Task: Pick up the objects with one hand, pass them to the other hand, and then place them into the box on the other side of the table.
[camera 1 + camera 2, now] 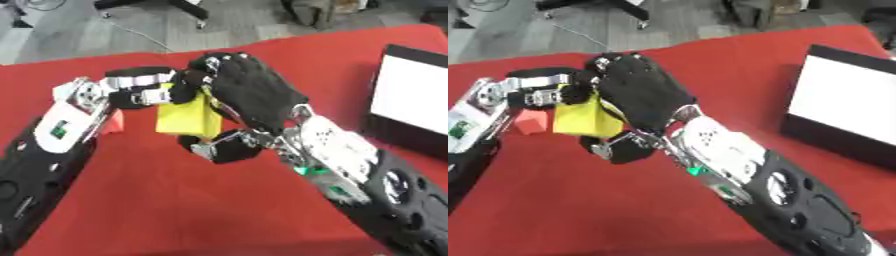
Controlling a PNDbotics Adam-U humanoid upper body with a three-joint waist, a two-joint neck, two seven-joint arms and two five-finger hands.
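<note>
A yellow block (185, 119) hangs above the red table (175, 205), held between both hands at the middle of the view. My left hand (140, 95) comes in from the left, its fingers curled onto the block's upper left edge. From the right, my right hand (249, 92) shows its black back, with fingers bent over the block's top and right side and the thumb (223, 146) under it. The block's far side is hidden by the right hand. A black box with a white inside (833, 142) stands at the table's right edge.
A small orange-red object (531, 120) lies on the table behind my left forearm, partly hidden. Beyond the table's far edge is grey floor with chair legs (188, 10) and a cable. Bare red cloth fills the near middle.
</note>
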